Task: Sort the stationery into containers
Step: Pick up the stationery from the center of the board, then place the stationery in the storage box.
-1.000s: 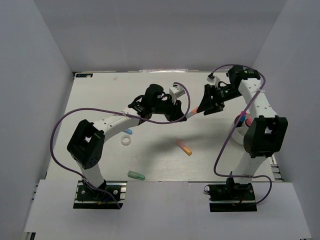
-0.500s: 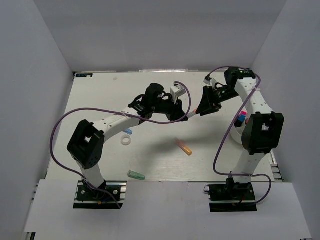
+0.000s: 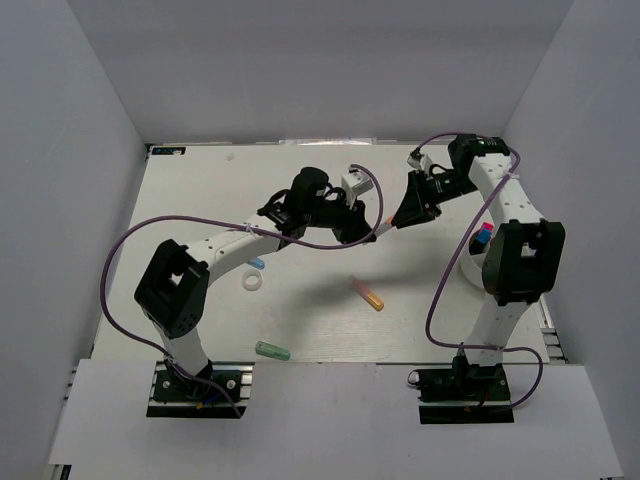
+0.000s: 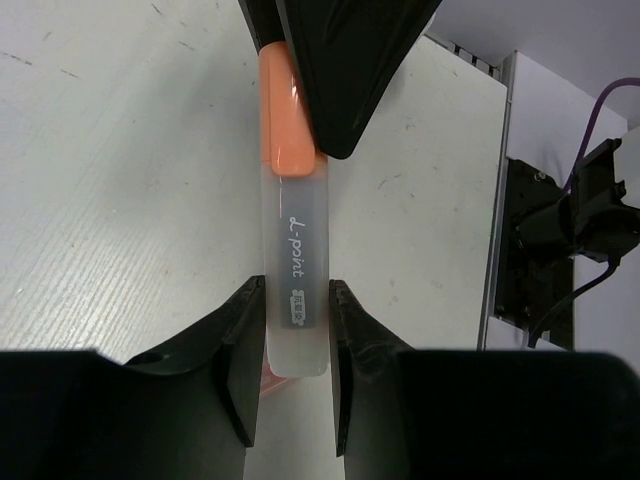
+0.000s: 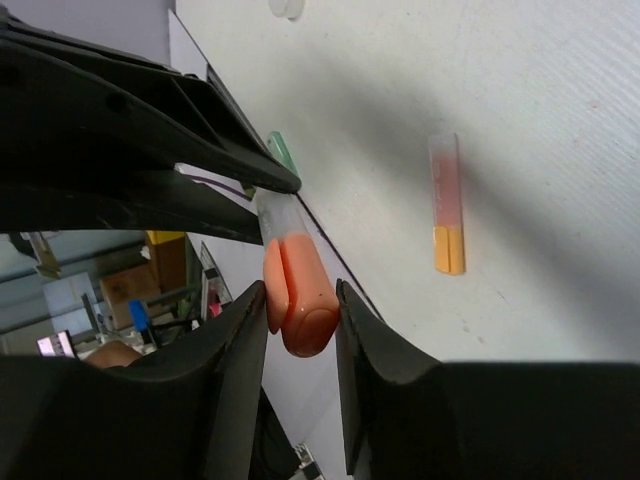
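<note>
place: robotics lab cell | evidence: plain white walls (image 3: 320, 70) boxing a white table (image 3: 200, 190), exposed purple cable (image 3: 430, 318)

Centre barred by left arm (image 3: 225, 246), right arm (image 3: 510, 205), joined at orange marker (image 4: 295, 260), near strip passable past pink marker (image 3: 367, 295)

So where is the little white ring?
In the top view, the white ring lies on the left of the table, just below the blue marker, beside the left arm.
</note>
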Robot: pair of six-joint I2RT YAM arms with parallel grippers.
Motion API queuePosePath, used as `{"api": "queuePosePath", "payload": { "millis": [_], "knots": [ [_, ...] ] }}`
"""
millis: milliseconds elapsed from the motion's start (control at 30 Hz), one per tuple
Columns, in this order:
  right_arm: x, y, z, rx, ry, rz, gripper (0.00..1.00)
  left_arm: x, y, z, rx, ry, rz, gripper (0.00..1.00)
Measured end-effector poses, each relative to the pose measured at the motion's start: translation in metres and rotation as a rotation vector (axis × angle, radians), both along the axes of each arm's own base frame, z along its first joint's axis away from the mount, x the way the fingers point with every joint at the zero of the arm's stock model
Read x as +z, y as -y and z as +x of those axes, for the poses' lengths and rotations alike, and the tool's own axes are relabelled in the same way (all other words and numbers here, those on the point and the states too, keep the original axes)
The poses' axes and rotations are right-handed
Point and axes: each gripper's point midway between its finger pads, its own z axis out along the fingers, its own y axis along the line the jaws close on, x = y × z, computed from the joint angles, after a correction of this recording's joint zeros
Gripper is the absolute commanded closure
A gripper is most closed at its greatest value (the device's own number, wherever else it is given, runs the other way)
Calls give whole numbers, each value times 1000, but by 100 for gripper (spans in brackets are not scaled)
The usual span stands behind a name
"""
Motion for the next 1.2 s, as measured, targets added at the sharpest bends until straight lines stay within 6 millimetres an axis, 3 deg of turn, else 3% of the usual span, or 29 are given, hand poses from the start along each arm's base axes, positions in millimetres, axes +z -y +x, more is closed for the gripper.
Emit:
{"api": "queuePosePath", "payload": {
  "millis": [67, 100, 167, 300, 433, 467, 500, 667, 833, 1033, 1200],
  "knots": [
    [2, -1, 0, -1, 1, 7, 86, -1, 1, 0, -3, 12, 4, 99],
    [3, -1, 0, 0, 1, 10, 94, -1, 1, 0, -2, 15, 7, 95],
    [3, -1, 0, -1, 0, 12, 100, -3, 1, -1, -1, 17, 15, 84],
    [3, -1, 0, 1, 1, 10, 100, -6, 1, -1, 1, 26, 28, 64],
    [1, 0, 1, 3, 13, -1, 100, -7, 0, -2, 2, 32, 40, 32],
    [1, 2, 2, 2, 19, -8, 100, -9, 0, -3, 1, 31, 45, 10],
    [0, 3, 3, 2, 25, -14, 100, -10, -1, -3, 2, 32, 51, 2],
    [-3, 15, 11, -8, 76, -75, 100, -16, -12, -3, 43, 7, 85, 2],
    [1, 41, 27, -36, 185, -211, 100, -7, -34, 14, 119, 15, 126, 2],
    [37, 87, 47, -89, 444, -479, 100, 13, -57, 38, 181, 33, 132, 2],
    [66, 135, 43, -136, 591, -721, 100, 12, -70, 39, 156, 11, 141, 2]
  ]
}}
